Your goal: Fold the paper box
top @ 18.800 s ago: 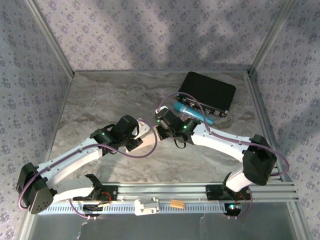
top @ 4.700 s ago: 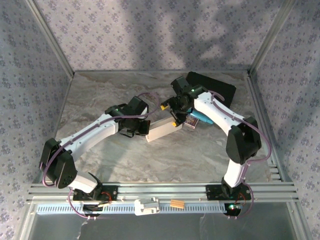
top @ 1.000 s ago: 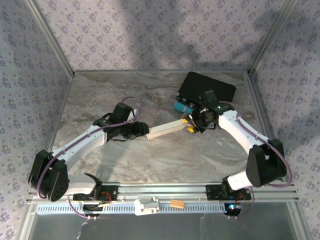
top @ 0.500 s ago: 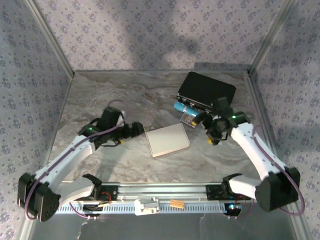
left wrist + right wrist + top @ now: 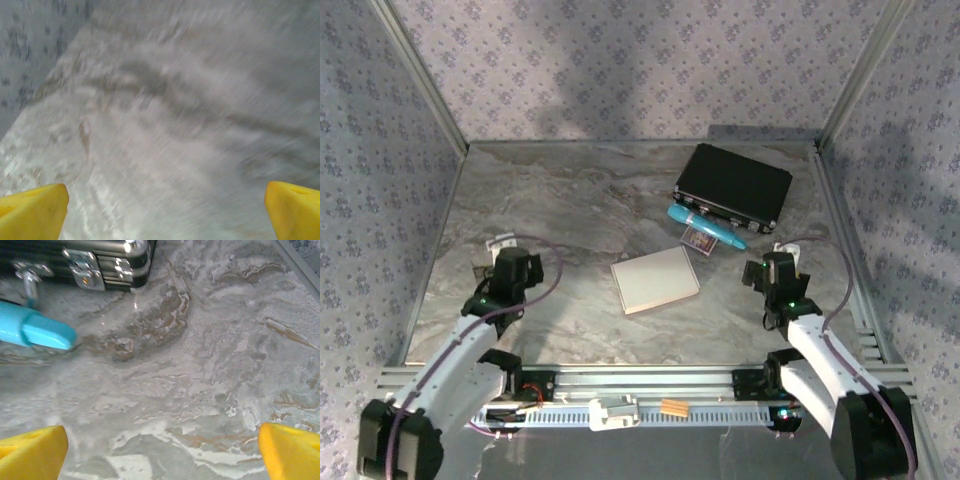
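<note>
The paper box [image 5: 655, 280] lies flat on the marble table [image 5: 550, 200], a closed white squarish box near the middle, with nothing touching it. My left gripper [image 5: 488, 256] is well to its left, drawn back toward the near edge. In the left wrist view the left gripper [image 5: 165, 212] is open, its yellow fingertips [image 5: 32, 210] wide apart over bare, blurred table. My right gripper [image 5: 770, 260] is off to the box's right. The right gripper [image 5: 162, 455] is open too, with only marble between its yellow fingertips [image 5: 292, 450].
A black case [image 5: 733, 187] lies at the back right, its latched edge [image 5: 75, 260] near the right gripper. A blue tube-like thing [image 5: 705, 227] and a small patterned packet [image 5: 697, 239] lie between case and box. Metal frame rails [image 5: 620, 380] and patterned walls bound the table.
A second ago both grippers held the box by its ends. They have let go and opened wide, the box lies flat, and both arms have pulled back toward the near corners.
</note>
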### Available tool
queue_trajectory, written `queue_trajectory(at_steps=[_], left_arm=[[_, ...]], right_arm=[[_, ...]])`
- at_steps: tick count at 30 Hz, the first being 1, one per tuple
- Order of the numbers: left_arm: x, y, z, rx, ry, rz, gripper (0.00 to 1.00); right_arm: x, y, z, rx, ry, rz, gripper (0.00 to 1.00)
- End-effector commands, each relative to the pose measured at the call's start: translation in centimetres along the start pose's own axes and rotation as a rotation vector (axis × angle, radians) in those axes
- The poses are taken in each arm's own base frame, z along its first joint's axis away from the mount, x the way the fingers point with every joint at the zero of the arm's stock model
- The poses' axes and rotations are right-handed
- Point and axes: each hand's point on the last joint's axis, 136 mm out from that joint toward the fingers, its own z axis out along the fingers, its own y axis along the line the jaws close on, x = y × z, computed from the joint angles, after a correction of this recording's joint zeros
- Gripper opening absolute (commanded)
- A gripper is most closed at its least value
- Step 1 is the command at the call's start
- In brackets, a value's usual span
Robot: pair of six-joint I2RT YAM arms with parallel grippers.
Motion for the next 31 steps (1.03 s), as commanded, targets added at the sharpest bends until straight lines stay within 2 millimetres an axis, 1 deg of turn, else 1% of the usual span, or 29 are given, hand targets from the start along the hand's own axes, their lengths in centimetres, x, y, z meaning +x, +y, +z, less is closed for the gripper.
queue_trajectory(at_steps=[1, 3, 5, 9, 10, 11, 12, 13, 14, 15, 16, 17, 18, 19, 20, 21, 23, 24, 31], left_arm=[[-2.6, 0.2, 1.5, 0.061, -0.165, -0.061, 1.00], [-3.0, 0.1, 2.3, 0.108, -0.183, -0.090, 1.00], [-3.8, -0.3, 3.4, 0.139, -0.195, -0.106, 1.00], [-5.9, -1.5, 5.9, 0.179, -0.229, -0.059, 1.00], [-6.2, -2.1, 6.6, 0.213, -0.223, -0.064, 1.00], [-6.8, -2.9, 7.3, 0.246, -0.235, -0.066, 1.00], [-7.3, -3.7, 7.7, 0.282, -0.249, -0.060, 1.00], [-7.9, -4.5, 8.1, 0.307, -0.261, -0.025, 1.00], [-7.7, -4.9, 8.6, 0.316, -0.245, 0.001, 1.00], [-7.3, -5.1, 9.0, 0.322, -0.265, 0.007, 1.00], [-6.5, -5.1, 9.4, 0.316, -0.286, 0.002, 1.00], [-6.4, -4.8, 9.7, 0.301, -0.332, -0.020, 1.00], [-6.9, -4.6, 9.8, 0.296, -0.354, -0.034, 1.00], [-6.5, -4.4, 10.2, 0.289, -0.274, -0.033, 1.00], [-6.3, -4.2, 11.0, 0.266, -0.236, -0.043, 1.00], [-6.8, -4.2, 11.0, 0.268, -0.273, -0.046, 1.00], [-6.5, -4.3, 11.0, 0.271, -0.236, -0.042, 1.00], [-6.6, -4.2, 11.0, 0.269, -0.256, -0.047, 1.00], [-6.5, -4.2, 11.0, 0.265, -0.240, -0.042, 1.00]], right_arm=[[-5.9, 0.4, 0.5, -0.066, -0.261, 0.030, 0.99], [-6.3, 0.3, 1.3, -0.085, -0.281, 0.025, 0.99], [-7.0, 0.8, 2.4, -0.130, -0.297, 0.020, 0.99], [-8.7, 2.2, 4.7, -0.186, -0.303, -0.016, 0.99], [-9.0, 2.5, 5.4, -0.193, -0.275, -0.049, 0.99], [-9.4, 2.9, 5.7, -0.203, -0.294, -0.075, 0.99], [-9.4, 2.9, 6.1, -0.204, -0.301, -0.079, 0.99], [-8.8, 2.8, 6.7, -0.215, -0.282, -0.065, 0.99], [-8.6, 2.8, 6.8, -0.224, -0.306, -0.056, 0.99], [-8.1, 2.6, 7.0, -0.224, -0.316, -0.049, 0.99], [-7.7, 2.6, 7.2, -0.226, -0.332, -0.047, 0.99], [-7.7, 2.4, 7.4, -0.214, -0.334, -0.040, 0.99], [-7.6, 2.0, 7.7, -0.169, -0.296, -0.037, 0.99], [-8.0, 2.1, 8.0, -0.131, -0.287, -0.052, 0.99], [-8.2, 2.7, 8.2, -0.100, -0.287, -0.098, 0.99], [-7.9, 3.2, 8.1, -0.102, -0.280, -0.114, 0.99], [-8.1, 2.9, 8.1, -0.097, -0.285, -0.102, 0.99], [-8.1, 2.9, 8.2, -0.100, -0.286, -0.102, 0.99], [-8.1, 2.9, 8.2, -0.112, -0.284, -0.096, 0.99]])
